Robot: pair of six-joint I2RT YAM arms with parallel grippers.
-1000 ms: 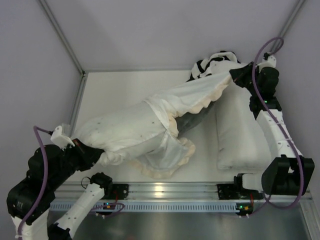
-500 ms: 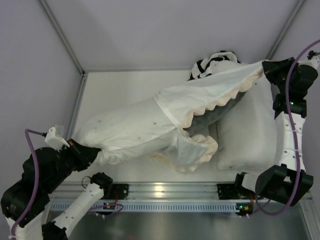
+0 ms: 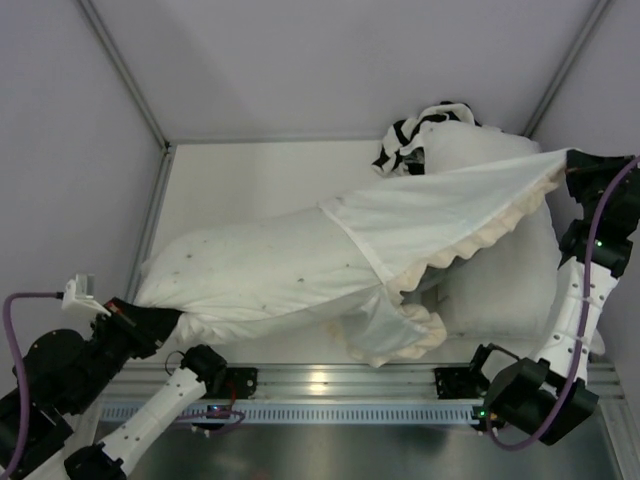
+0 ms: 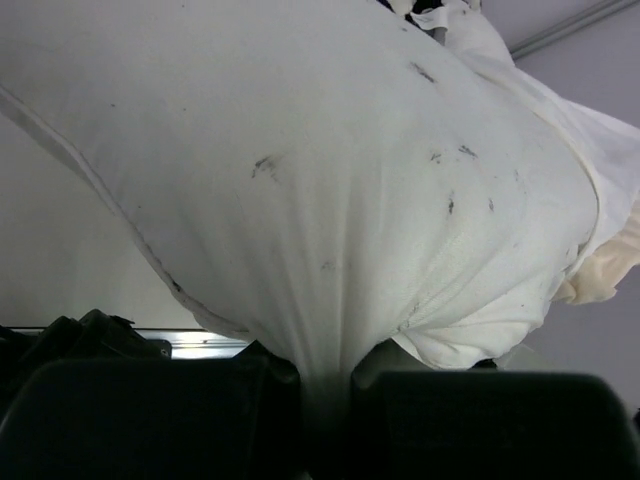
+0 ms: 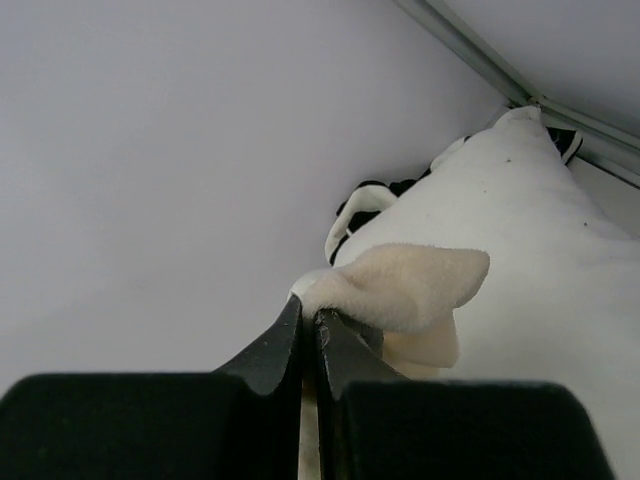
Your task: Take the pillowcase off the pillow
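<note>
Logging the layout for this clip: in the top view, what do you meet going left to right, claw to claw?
left claw → speckled pillowcase with the pillow inside → its frilled end → right claw

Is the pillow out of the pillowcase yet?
Not yet. The pillow is still covered by the pillowcase, showing only as grey inside the frilled opening. Left gripper pinches the closed end of the pillowcase, right gripper the frill.
</note>
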